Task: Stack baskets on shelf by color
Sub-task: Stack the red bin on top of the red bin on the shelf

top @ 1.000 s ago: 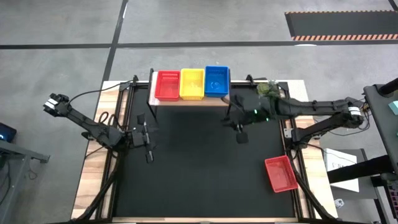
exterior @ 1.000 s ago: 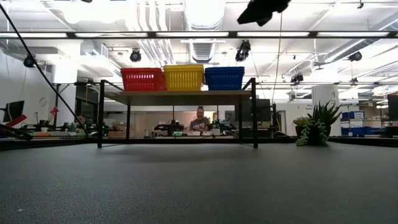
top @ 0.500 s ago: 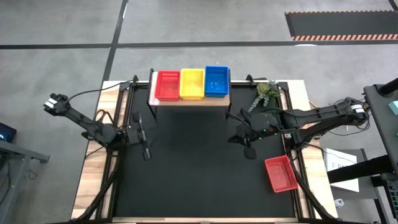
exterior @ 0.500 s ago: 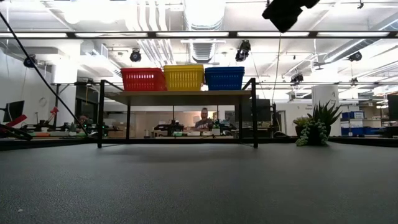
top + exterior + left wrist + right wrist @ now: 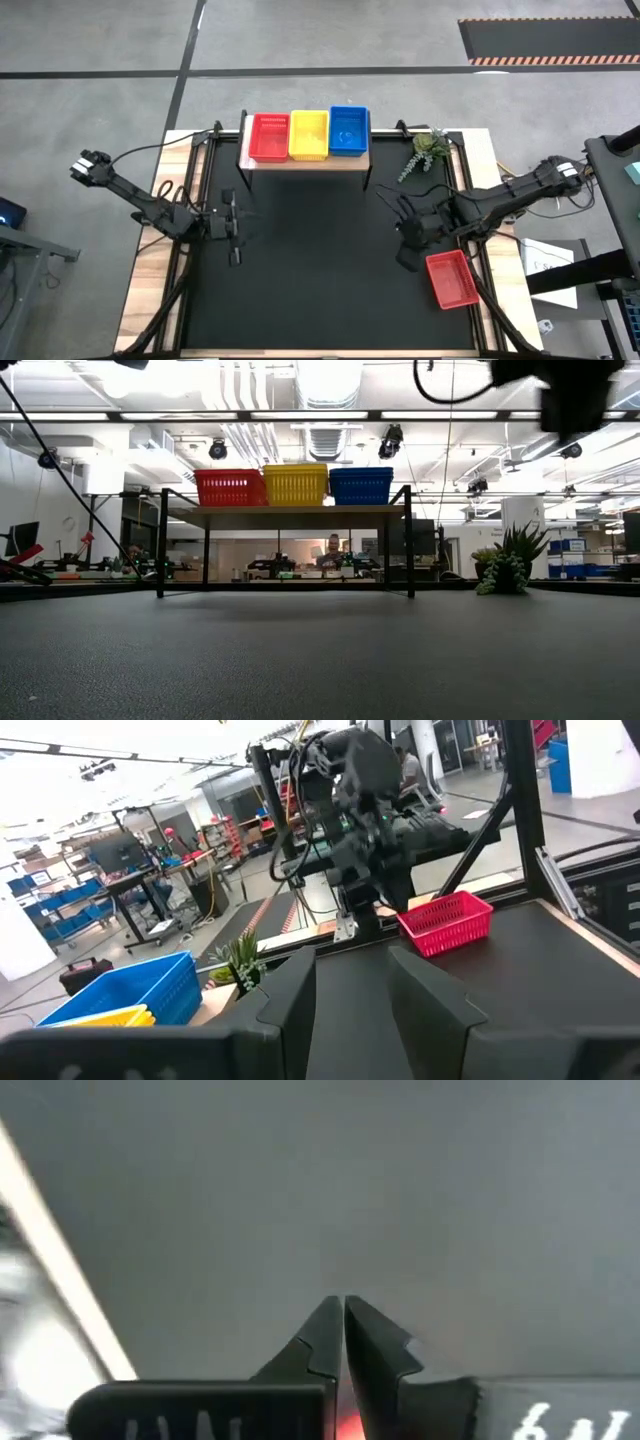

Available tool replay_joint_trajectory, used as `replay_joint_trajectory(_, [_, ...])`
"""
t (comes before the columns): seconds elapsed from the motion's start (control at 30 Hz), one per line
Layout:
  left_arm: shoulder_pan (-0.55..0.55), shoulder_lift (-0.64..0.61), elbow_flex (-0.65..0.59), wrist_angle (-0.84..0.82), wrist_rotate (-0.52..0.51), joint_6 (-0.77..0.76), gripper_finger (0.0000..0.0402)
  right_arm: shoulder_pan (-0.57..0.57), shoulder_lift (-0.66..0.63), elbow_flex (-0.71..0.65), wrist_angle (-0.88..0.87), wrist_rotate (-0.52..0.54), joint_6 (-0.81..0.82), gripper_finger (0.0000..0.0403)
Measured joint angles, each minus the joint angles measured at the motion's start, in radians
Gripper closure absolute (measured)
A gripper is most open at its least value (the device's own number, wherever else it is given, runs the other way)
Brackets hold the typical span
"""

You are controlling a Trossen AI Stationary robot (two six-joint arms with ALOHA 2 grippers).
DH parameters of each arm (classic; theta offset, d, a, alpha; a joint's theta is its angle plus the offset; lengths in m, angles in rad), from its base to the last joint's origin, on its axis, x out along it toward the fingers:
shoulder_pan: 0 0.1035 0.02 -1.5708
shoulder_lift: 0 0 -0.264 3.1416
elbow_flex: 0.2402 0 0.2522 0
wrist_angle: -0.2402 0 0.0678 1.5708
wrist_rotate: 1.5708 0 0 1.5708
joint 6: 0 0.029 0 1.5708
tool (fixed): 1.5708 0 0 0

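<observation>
— What is seen on the black table (image 5: 320, 280)?
— A red basket (image 5: 452, 279) near its right edge; the right gripper (image 5: 406, 262), fingers pressed together and empty, is placed beside it.
— And the shelf (image 5: 285, 513)?
— Red, yellow and blue baskets are set there; the left gripper (image 5: 352, 982) is parted, empty. A workshop is seen behind.

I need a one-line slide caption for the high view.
Red, yellow and blue baskets line the shelf; right pincer hovers beside the last red basket.

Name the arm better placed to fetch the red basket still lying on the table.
Right. The right gripper hovers just beside the loose red basket at the table's right edge, fingers shut. The left gripper waits across the table on the left side.
</observation>
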Motion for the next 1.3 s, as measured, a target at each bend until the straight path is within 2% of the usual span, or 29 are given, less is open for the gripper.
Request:
replay_joint_trajectory(0.1, [0.000,-0.009,0.000,-0.001,-0.001,0.000,0.0292,0.052,0.056,0.057,-0.235,-0.001,0.070,0.0394])
replay_joint_trajectory(0.2, [0.000,-0.012,0.000,-0.004,-0.001,0.000,0.0292,0.112,0.089,0.084,-0.338,-0.014,0.036,0.0394])
replay_joint_trajectory(0.3, [0.000,-0.012,0.003,-0.005,-0.001,0.006,0.0292,0.193,0.094,0.081,-0.329,-0.053,-0.004,0.0394])
replay_joint_trajectory(0.47, [0.000,-0.009,0.011,-0.002,-0.001,0.013,0.0292,0.328,0.095,0.044,-0.289,-0.174,0.141,0.0371])
replay_joint_trajectory(0.63, [0.001,-0.010,0.011,0.005,-0.001,0.013,0.0292,0.482,0.107,0.020,-0.240,-0.163,0.172,0.0307])
replay_joint_trajectory(0.73, [0.001,-0.007,0.008,0.012,-0.001,0.013,0.0292,0.563,0.131,0.019,-0.242,-0.114,0.140,0.0269])
replay_joint_trajectory(0.9, [0.000,0.004,0.010,0.013,0.000,0.014,0.0292,0.639,0.191,0.019,-0.240,-0.062,0.106,0.0232])
replay_joint_trajectory(1.03, [0.000,0.002,0.008,0.018,-0.001,0.016,0.0292,0.657,0.248,0.019,-0.188,-0.063,0.112,0.0227])
replay_joint_trajectory(1.17, [0.000,0.003,0.016,0.021,-0.001,0.003,0.0292,0.679,0.306,0.019,-0.072,-0.134,0.146,0.0235])
replay_joint_trajectory(1.3, [0.000,0.002,0.017,0.021,-0.001,-0.008,0.0292,0.703,0.363,0.019,-0.041,-0.141,0.179,0.0244])
